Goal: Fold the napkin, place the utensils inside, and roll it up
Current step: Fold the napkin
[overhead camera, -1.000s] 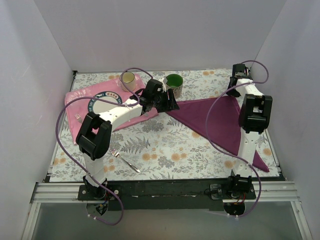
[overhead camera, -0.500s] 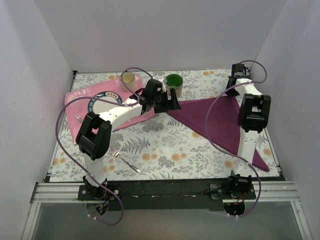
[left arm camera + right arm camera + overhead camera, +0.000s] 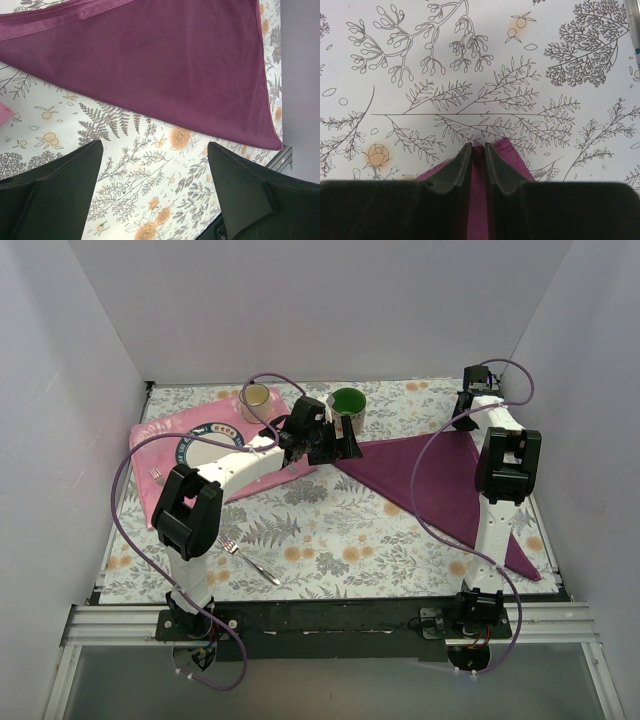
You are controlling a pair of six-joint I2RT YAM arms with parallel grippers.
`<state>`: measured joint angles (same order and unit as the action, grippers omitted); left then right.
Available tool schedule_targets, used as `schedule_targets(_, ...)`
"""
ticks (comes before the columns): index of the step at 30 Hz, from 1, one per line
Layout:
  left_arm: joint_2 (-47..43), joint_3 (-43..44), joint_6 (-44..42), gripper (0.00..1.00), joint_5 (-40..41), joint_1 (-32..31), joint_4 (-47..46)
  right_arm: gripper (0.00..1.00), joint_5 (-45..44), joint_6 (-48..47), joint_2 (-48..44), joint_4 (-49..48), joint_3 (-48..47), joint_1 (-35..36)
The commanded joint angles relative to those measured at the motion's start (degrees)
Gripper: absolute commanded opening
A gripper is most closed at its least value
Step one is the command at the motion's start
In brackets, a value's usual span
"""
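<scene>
Right wrist: right claw [image 3: 478,148] pinches napkin [image 3: 511,151] corner, reaching far forward.

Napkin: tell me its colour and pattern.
Dark purple-magenta, plain with no pattern; the napkin shows best in the left wrist view.

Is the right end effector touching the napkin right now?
Touching. In the right wrist view the right end effector is closed on a strip of the napkin, and the cloth's corner pokes out just beyond the fingertips.
</scene>
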<state>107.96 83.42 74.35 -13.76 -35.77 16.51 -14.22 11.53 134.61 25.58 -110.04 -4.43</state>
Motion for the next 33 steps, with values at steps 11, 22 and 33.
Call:
schedule_targets(11, -4.6, 1.0, -0.6, 0.87, 0.0, -0.3, -0.3, 0.21, -3.8, -0.3, -4.2, -0.6, -0.3, -0.4)
schedule_targets(22, -3.6, 1.7, 0.2, 0.87, 0.0, -0.3, -1.2, 0.24, -4.9, -1.0, -4.6, -2.3, 0.5, -0.8)
schedule_targets(33, -0.1, 5.6, 0.8, 0.9, -0.3, -0.3, -1.7, 0.27, -4.3, -0.7, -2.2, -1.9, -1.2, -1.3)
